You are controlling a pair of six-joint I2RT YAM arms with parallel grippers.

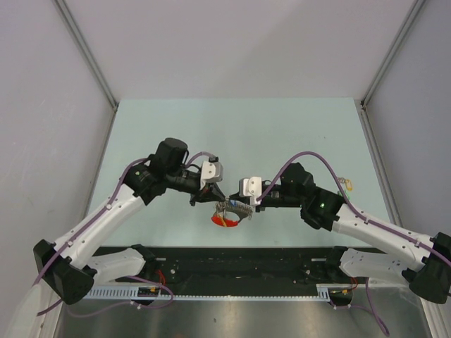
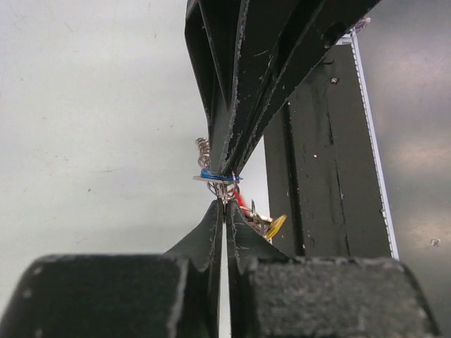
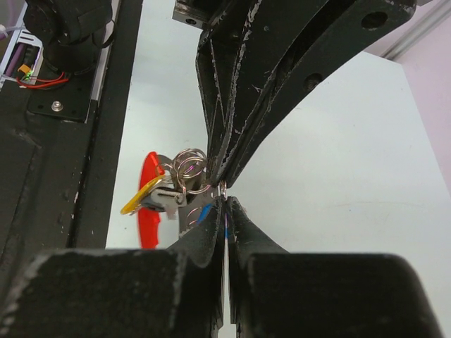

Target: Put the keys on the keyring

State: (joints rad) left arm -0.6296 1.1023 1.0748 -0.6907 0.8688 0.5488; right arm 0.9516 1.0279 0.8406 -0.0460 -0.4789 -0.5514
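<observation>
Above the table's near middle my two grippers meet tip to tip. My left gripper (image 1: 215, 200) (image 2: 224, 204) is shut on the thin silver ring of the keyring (image 3: 187, 167). Its red band (image 1: 224, 222) (image 3: 148, 211) and grey strap (image 3: 166, 201) hang below. Between the shut fingers of my right gripper (image 1: 241, 208) (image 3: 225, 201) sits a blue-headed key (image 2: 219, 174) (image 3: 204, 212), held right against the ring. A yellow-headed key (image 3: 140, 198) (image 2: 276, 225) dangles in the bundle beside the strap. The ring's opening is hidden between the fingertips.
The black base rail (image 1: 232, 262) runs along the table's near edge. A small pale tag-like object (image 1: 345, 184) lies on the table at the right. Grey walls close in the left, right and far sides.
</observation>
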